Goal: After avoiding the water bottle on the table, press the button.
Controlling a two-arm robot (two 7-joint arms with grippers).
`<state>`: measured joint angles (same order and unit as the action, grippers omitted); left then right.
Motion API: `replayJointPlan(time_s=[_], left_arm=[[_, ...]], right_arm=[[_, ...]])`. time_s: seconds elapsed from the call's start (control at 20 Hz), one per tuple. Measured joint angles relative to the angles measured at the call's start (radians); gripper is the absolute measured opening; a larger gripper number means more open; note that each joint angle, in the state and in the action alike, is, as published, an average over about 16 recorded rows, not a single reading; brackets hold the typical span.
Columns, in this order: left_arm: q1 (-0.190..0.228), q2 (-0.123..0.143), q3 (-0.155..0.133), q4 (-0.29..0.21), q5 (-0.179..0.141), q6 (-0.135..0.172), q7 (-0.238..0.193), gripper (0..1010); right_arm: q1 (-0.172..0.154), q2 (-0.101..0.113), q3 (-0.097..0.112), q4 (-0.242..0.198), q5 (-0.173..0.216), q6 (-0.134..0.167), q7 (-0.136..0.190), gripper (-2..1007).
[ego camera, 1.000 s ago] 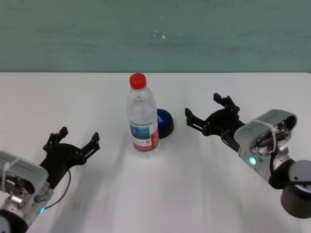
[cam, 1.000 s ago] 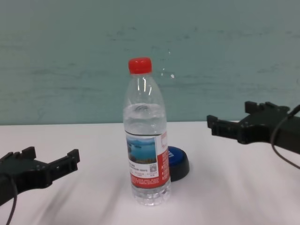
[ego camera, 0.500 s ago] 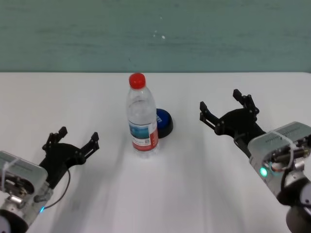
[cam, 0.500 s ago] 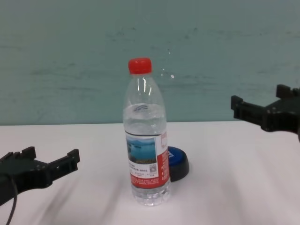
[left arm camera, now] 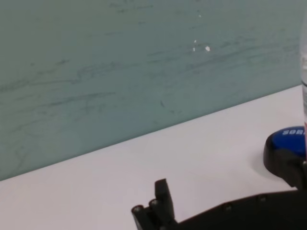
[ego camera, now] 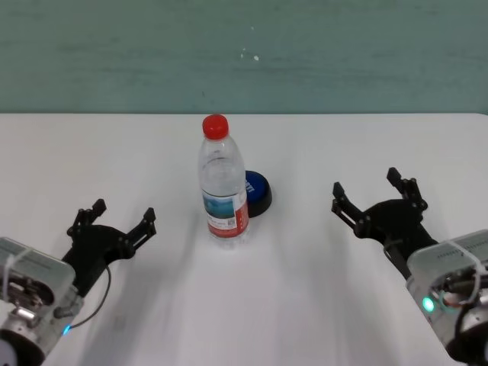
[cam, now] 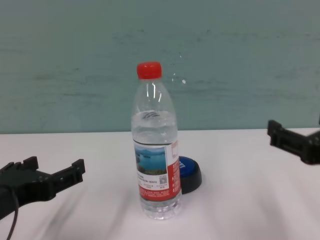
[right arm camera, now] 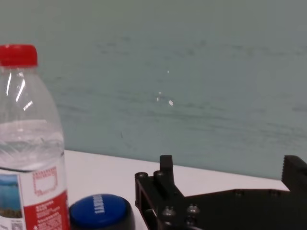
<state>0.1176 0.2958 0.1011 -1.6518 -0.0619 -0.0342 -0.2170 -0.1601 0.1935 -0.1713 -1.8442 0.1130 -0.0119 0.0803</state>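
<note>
The water bottle [ego camera: 223,183] stands upright in the middle of the white table [ego camera: 305,305]; it also shows in the chest view [cam: 155,150] and the right wrist view [right arm camera: 29,148]. The blue button [ego camera: 258,192] sits just behind it to the right, partly hidden by it, and shows in the chest view [cam: 190,172], the right wrist view [right arm camera: 100,207] and the left wrist view [left arm camera: 287,148]. My right gripper [ego camera: 375,197] is open, to the right of the button and well apart from it. My left gripper [ego camera: 114,217] is open at the front left.
A teal wall [ego camera: 244,53] runs behind the table's far edge. The table's right edge [ego camera: 482,116] shows at the far right.
My right gripper has drawn back to the right and toward me, away from the button and the bottle. The left arm, the bottle and the button have not moved.
</note>
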Motion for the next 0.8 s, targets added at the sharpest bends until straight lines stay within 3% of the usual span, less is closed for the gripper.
replayJointPlan(time_s=[0.35, 0.8], left_arm=[[0.000, 0.000, 0.000, 0.000, 0.000, 0.000, 0.000, 1000], [0.000, 0.000, 0.000, 0.000, 0.000, 0.000, 0.000, 1000]], right_arm=[[-0.043, -0.023, 0.038, 0.015, 0.003, -0.030, -0.005, 1004], [-0.029, -0.043, 0.056, 0.077, -0.013, -0.064, 0.014, 1004]])
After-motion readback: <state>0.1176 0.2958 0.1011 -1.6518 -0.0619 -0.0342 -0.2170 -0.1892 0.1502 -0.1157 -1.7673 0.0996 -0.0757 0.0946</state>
